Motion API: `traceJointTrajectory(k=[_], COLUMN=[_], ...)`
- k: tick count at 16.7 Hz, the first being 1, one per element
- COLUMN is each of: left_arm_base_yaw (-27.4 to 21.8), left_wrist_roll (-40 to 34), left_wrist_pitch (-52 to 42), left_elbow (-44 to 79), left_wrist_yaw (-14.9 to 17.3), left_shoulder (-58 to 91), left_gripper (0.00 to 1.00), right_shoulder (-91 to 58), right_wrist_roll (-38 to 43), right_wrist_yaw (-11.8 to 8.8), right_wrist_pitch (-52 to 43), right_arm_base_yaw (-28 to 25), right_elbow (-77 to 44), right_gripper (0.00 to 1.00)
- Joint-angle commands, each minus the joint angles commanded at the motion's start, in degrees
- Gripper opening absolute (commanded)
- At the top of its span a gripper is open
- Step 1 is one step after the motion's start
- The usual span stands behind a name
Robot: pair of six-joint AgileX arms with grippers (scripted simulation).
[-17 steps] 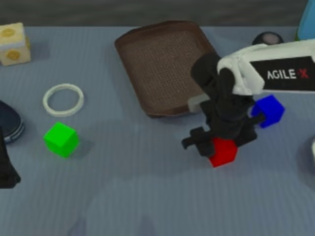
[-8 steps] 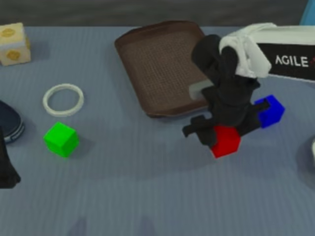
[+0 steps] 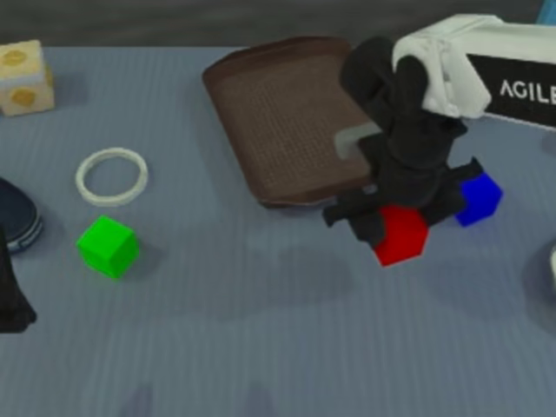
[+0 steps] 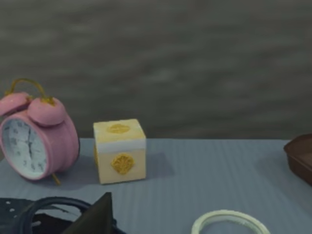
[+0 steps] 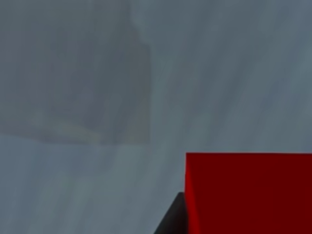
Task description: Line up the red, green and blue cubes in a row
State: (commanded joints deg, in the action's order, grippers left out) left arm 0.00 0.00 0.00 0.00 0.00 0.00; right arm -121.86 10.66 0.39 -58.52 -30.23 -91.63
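My right gripper (image 3: 398, 217) is shut on the red cube (image 3: 401, 236), held just above the table by the brown tray's near right corner. In the right wrist view the red cube (image 5: 248, 192) fills one corner, with a dark fingertip (image 5: 173, 219) against its side. The blue cube (image 3: 478, 198) rests on the table just right of the gripper, partly hidden by it. The green cube (image 3: 108, 246) sits alone at the left. My left gripper (image 3: 10, 300) is parked at the table's left edge, well clear of all three cubes.
A brown tray (image 3: 287, 104) lies at the back middle. A white ring (image 3: 111, 175) lies behind the green cube. A cream block (image 3: 23, 76) with yellow marks stands at the back left, beside a pink alarm clock (image 4: 34, 136). A dark rounded object (image 3: 17, 221) sits at the left edge.
My right gripper has risen with the red cube and carried it a little back and right, nearer the blue cube. The green and blue cubes have not moved.
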Motion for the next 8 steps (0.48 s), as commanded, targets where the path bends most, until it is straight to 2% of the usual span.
traceJointTrajectory(k=[4, 8], left_arm_base_yaw=[0.0, 0.0], left_wrist_roll=[0.0, 0.0], left_wrist_pitch=[0.0, 0.0], left_elbow=[0.0, 0.0], left_wrist_yaw=[0.0, 0.0], left_shoulder=[0.0, 0.0], left_gripper=[1.00, 1.00], right_shoulder=[-3.6, -9.8], right_wrist_roll=[6.3, 21.2], right_wrist_yaw=[0.3, 0.6], right_wrist_pitch=[-3.2, -9.1], right_arm_base_yaw=[-4.1, -11.6], right_elbow=[-6.2, -17.7], right_gripper=[0.00, 0.00])
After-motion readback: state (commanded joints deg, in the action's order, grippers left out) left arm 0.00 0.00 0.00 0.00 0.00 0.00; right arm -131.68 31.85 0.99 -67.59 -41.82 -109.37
